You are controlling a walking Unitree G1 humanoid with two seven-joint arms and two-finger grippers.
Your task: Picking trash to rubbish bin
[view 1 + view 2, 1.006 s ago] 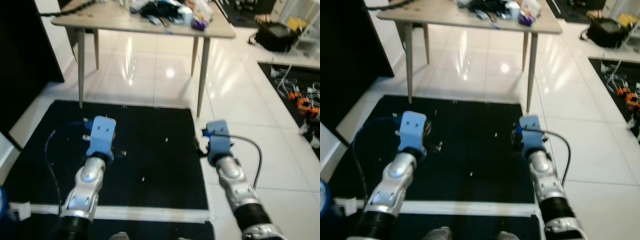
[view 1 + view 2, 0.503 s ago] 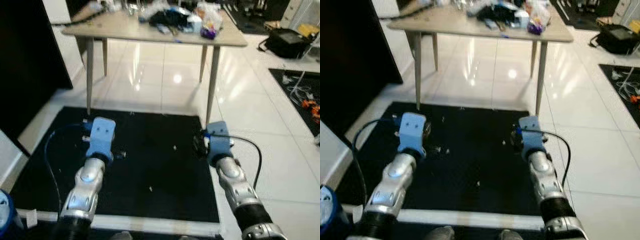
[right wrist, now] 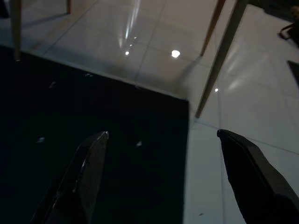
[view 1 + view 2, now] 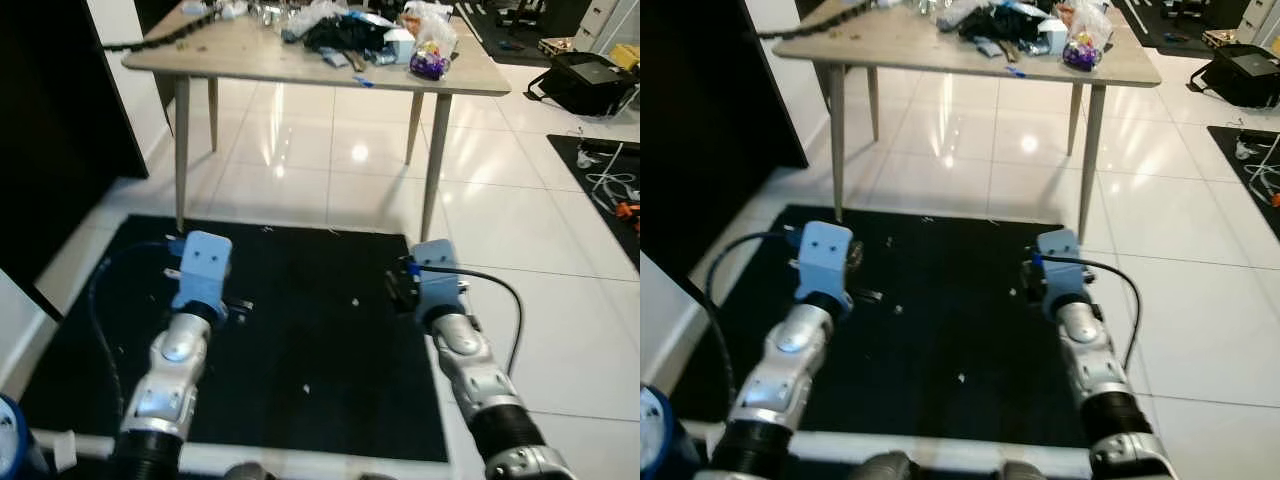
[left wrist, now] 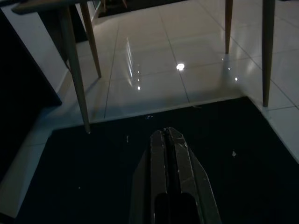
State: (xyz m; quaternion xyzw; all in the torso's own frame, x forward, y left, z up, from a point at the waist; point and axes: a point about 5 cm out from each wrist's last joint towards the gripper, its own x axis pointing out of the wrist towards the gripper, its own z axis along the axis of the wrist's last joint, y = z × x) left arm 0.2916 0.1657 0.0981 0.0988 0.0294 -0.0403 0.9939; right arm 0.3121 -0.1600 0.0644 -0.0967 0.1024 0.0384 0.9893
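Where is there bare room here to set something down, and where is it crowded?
Bare: the white tiles between the table legs, and the black mat between left gripper and right gripper, bar small specks. Crowded: the far end of the table, heaped with clutter.

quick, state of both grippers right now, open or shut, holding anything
Left gripper: shut, fingers pressed together, holding nothing, over the black mat.
Right gripper: open, fingers spread wide, holding nothing, over the mat's edge.
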